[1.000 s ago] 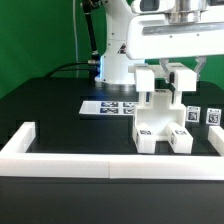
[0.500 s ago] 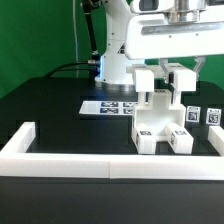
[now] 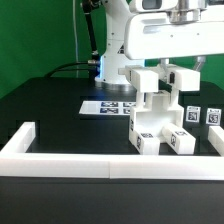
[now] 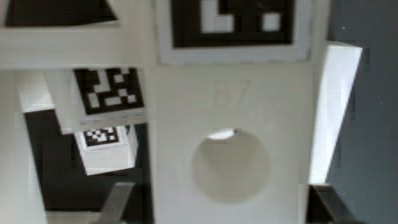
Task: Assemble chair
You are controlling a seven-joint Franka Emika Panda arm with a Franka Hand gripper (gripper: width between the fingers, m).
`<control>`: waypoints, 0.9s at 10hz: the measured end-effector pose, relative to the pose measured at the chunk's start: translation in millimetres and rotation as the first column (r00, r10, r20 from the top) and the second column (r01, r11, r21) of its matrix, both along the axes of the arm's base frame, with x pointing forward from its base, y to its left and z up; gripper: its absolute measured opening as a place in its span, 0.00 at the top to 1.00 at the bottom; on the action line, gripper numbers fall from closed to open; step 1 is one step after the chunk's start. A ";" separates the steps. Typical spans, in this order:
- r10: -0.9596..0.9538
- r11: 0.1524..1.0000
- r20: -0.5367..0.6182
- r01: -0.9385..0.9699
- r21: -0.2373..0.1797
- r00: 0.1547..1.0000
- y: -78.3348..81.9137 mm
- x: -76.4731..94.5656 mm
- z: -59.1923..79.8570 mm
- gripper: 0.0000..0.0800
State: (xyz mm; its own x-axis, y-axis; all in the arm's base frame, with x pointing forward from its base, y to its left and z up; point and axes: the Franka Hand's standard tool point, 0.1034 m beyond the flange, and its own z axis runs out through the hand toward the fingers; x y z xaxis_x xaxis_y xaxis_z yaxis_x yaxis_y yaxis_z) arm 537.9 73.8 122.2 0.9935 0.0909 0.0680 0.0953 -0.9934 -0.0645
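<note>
The chair [image 3: 158, 118] is a small white blocky assembly with black-and-white tags, standing near the front wall at the exterior view's right, slightly turned. My gripper [image 3: 164, 76] comes down from above onto its level top panel and is shut on it. In the wrist view the gripper [image 4: 222, 206] straddles that white panel [image 4: 231, 110], which has an oval hole and tags. One dark finger [image 4: 116, 203] shows on each side of the panel. The chair's lower blocks with a tag [image 4: 103, 135] show beyond it.
The marker board [image 3: 105, 106] lies flat behind the chair. Two small loose white tagged parts [image 3: 196, 115] stand at the exterior view's right. A long low white border wall [image 3: 60, 152] runs along the front and sides. The robot base [image 3: 115, 62] stands at the back.
The chair has turned a little, moving with the gripper.
</note>
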 end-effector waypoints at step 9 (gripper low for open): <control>0.056 0.998 0.008 -0.056 -0.007 0.998 -0.7 -4.4 4.0 0.64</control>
